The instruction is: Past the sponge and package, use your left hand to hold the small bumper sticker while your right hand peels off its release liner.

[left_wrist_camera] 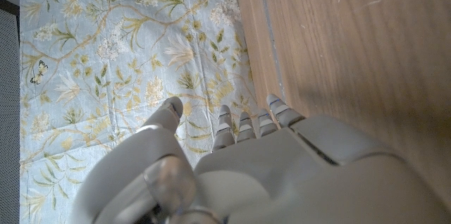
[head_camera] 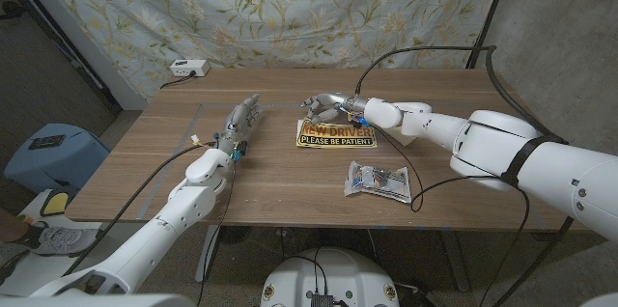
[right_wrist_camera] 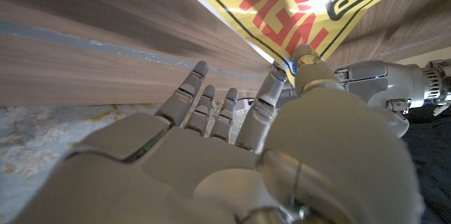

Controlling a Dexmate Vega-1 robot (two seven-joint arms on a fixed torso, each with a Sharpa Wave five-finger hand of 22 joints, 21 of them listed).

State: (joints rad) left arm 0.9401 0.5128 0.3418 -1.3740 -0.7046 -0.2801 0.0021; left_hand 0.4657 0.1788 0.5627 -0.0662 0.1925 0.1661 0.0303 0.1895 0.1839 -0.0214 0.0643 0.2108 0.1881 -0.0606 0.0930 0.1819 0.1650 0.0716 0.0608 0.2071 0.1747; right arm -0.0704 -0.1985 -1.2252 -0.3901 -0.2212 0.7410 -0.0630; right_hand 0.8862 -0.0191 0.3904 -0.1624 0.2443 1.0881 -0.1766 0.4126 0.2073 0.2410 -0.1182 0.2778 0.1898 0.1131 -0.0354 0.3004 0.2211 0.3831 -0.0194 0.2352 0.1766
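Sticker (head_camera: pixel 335 134) on wooden table (head_camera: pixel 290 186) before floral curtain (head_camera: pixel 290 8), right hand (head_camera: pixel 323 106) pinching its edge, left hand (head_camera: pixel 241 119) spread empty

The left hand (left_wrist_camera: pixel 282 175) fills the lower frame, fingers (left_wrist_camera: pixel 243 127) reaching up over floral cloth (left_wrist_camera: pixel 106 62) at left, wooden table (left_wrist_camera: pixel 366 48) at right.

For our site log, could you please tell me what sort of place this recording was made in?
Probably a makeshift indoor test space, not a home: a floral sheet hung as a backdrop, a bare wooden table, and bare concrete wall beside it.
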